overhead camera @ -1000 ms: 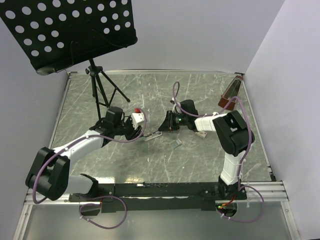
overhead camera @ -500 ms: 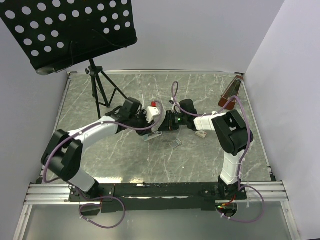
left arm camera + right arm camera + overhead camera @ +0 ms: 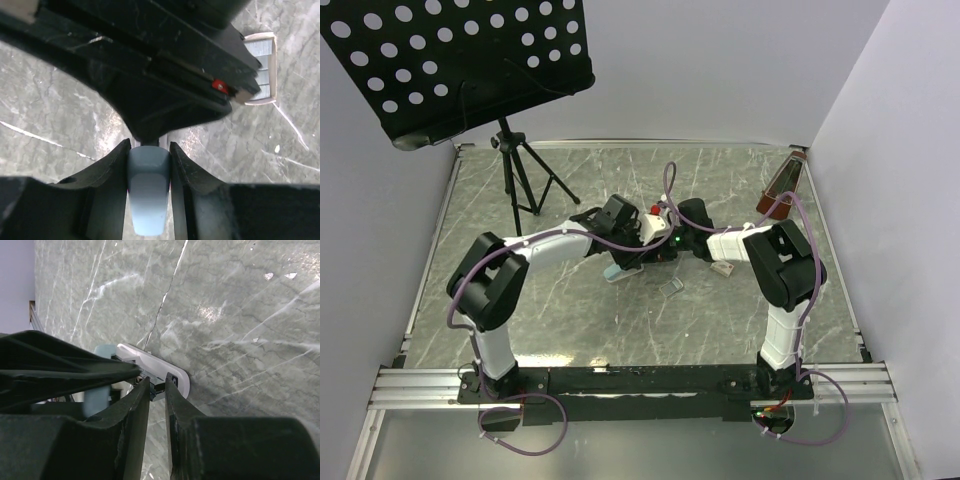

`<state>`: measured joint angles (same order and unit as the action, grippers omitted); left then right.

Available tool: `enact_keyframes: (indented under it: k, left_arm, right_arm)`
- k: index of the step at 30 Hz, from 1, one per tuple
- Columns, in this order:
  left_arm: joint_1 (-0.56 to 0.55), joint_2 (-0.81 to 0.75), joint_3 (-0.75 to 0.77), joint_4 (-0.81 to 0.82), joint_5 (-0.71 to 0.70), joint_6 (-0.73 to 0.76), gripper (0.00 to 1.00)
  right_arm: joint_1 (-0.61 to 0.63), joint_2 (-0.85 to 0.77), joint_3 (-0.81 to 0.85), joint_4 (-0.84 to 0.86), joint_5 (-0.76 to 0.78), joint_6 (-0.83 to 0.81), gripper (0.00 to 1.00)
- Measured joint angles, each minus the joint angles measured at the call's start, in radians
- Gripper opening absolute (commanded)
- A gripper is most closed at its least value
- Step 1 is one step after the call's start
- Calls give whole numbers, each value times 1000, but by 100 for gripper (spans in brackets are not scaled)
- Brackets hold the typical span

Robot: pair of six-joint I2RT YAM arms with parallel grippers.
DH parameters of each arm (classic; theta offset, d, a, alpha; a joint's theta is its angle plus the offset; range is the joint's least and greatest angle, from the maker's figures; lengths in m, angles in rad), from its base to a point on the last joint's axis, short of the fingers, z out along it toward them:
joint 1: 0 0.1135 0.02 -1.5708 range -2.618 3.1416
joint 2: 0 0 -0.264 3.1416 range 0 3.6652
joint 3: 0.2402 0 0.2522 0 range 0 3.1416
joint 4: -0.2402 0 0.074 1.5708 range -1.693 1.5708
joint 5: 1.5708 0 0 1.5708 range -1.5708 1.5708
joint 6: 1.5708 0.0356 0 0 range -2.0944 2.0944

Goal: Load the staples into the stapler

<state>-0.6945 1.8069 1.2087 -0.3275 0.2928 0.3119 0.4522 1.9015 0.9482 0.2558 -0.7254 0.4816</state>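
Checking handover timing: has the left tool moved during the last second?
Yes. The left tool has swung rightward, well away from the tripod it was beside.

The grey-green marbled table (image 3: pixel 570 330) carries a stapler (image 3: pixel 623 269) at its middle. A small staple strip (image 3: pixel 672 287) lies just beside it and a small box (image 3: pixel 723 268) lies further right. A tripod stand (image 3: pixel 520 190) is at the back left and a brown pyramid-shaped thing (image 3: pixel 782 185) at the back right.
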Motion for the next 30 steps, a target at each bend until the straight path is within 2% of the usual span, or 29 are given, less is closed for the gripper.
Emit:
enact_keyframes:
  k: [11, 17, 21, 27, 30]
  left_arm:
    - [-18, 47, 16, 7, -64, -47, 27]
    - [-21, 59, 19, -1, -92, -70, 52]
    - [-21, 60, 19, -19, -98, -89, 76]
    - [-23, 42, 13, -3, -115, -119, 95]
    - [-20, -30, -29, 33, -137, -153, 99]
  right_arm:
    - [0, -7, 0, -29, 50, -10, 48]
    - [-11, -55, -16, -51, 111, -35, 54]
    - [-14, -86, -19, -60, 140, -49, 54]
    - [-15, -104, -24, -75, 169, -65, 55]
    - [-15, -125, -26, -85, 173, -76, 55]
